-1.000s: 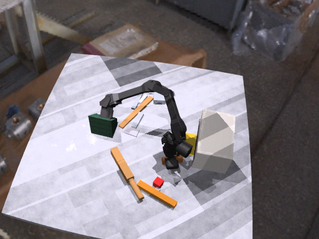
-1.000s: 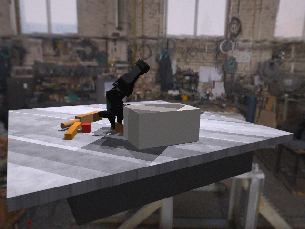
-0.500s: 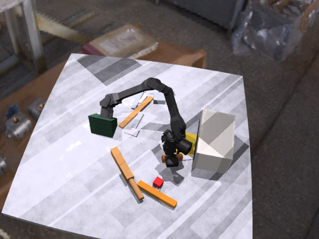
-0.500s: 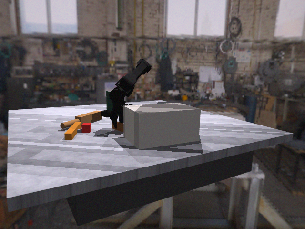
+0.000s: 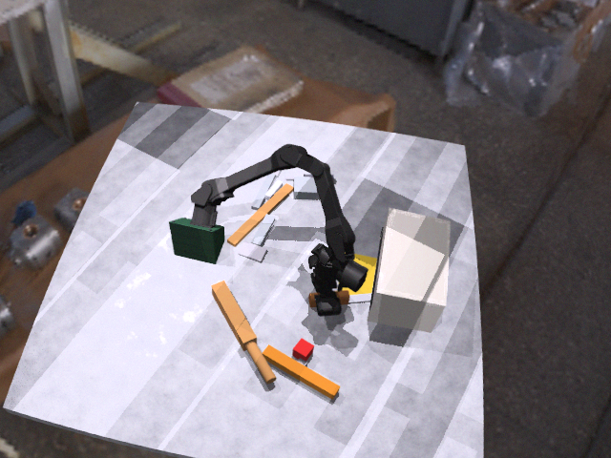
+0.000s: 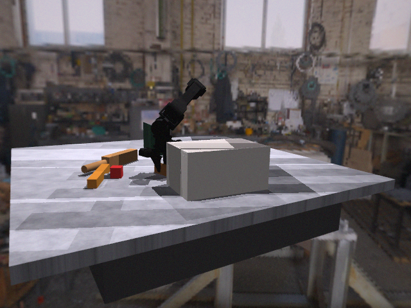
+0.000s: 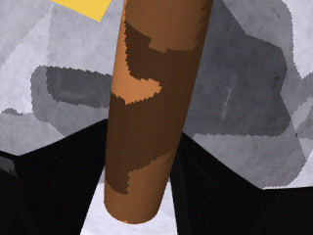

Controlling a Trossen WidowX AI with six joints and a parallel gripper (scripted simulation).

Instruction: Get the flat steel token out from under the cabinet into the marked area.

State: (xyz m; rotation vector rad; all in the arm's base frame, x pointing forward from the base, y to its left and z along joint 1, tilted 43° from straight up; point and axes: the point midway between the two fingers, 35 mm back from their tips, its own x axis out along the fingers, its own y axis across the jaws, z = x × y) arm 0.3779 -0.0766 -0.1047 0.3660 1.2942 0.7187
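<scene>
1. Your one gripper (image 5: 328,299) (image 6: 158,167) (image 7: 141,132) stands partly open, its two fingers closed on one round brown handle (image 5: 313,299) (image 6: 160,169) (image 7: 147,108).
2. From that handle, one thin pale strip (image 5: 360,298) runs to the cabinet's front; you cannot tell how far under it goes.
3. One yellow marked area (image 5: 368,276) (image 7: 85,7) lies beside the strip, partly covered by your arm in the top view.
4. One cabinet (image 5: 411,260) (image 6: 227,172) stands beyond. Token: hidden from you; position cannot be told.
5. Farther out, you have one red cube (image 5: 303,349) (image 6: 116,171) near one short orange bar (image 5: 302,373) (image 6: 97,176), plus one paddle-shaped wooden piece (image 5: 234,314) (image 6: 122,157).
</scene>
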